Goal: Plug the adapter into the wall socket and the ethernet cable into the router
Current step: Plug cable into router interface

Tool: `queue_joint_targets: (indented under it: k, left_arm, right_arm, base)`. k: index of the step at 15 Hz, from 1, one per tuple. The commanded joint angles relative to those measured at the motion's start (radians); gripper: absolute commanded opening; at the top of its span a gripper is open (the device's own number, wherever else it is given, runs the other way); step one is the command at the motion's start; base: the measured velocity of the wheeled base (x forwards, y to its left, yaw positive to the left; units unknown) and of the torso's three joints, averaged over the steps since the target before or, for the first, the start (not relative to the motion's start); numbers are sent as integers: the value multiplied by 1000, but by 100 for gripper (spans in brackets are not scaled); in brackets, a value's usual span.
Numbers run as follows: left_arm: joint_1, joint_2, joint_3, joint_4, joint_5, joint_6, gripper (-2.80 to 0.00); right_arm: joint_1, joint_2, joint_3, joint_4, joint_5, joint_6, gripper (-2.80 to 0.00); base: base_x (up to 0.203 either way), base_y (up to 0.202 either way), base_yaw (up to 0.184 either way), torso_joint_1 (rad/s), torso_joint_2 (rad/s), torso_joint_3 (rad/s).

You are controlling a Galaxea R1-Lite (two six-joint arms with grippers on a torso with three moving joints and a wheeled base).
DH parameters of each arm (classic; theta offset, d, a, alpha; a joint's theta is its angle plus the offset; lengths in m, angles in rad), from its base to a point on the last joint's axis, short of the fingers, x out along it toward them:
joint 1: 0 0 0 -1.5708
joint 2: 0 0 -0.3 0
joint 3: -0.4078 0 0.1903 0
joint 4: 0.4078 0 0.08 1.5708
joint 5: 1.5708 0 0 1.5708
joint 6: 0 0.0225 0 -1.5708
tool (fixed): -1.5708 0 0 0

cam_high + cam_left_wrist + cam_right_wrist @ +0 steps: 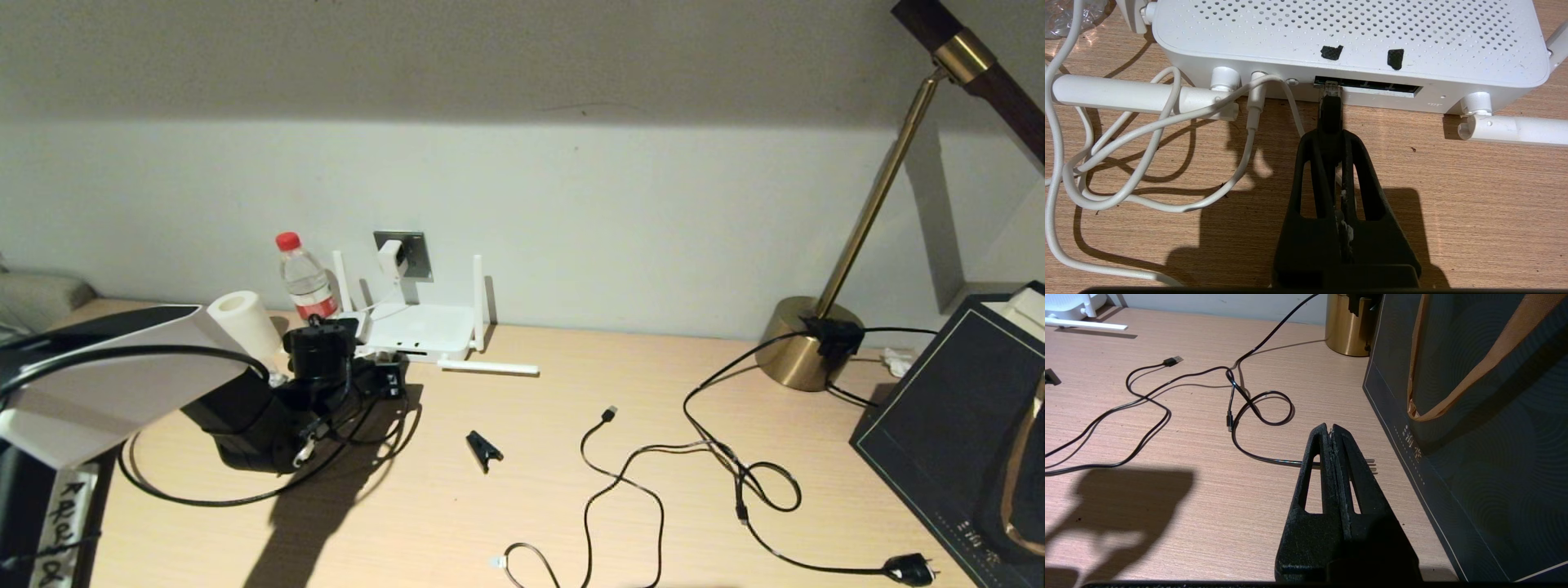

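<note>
My left gripper (1332, 136) is clamped on the ethernet cable (1329, 110), its clear connector at the leftmost slot of the router's (1355, 36) port row; I can't tell how deep it sits. The router lies at the far left of the desk (522, 490), against the wall. Four antennas: two upright, two lying flat. One adapter (391, 257) sits in the one wall socket (415, 253) just behind the router. My right gripper (1333, 433) hangs closed and empty over the near right of the desk, beside a dark bag (1486, 437). Two thin black cords lie between.
</note>
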Motion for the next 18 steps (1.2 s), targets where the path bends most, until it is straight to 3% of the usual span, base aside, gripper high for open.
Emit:
queue_joint_targets:
  k: [1,18]
  left_arm:
    - [1,0,-4,-5,1,-1,-280]
    - [9,9,-17,-5,1,-1,-280]
  right_arm:
    - [0,0,0,0,0,0,-280]
    - [0,0,0,0,0,0,-280]
  base:
    - [0,0,0,0,0,0]
    - [0,0,0,0,0,0]
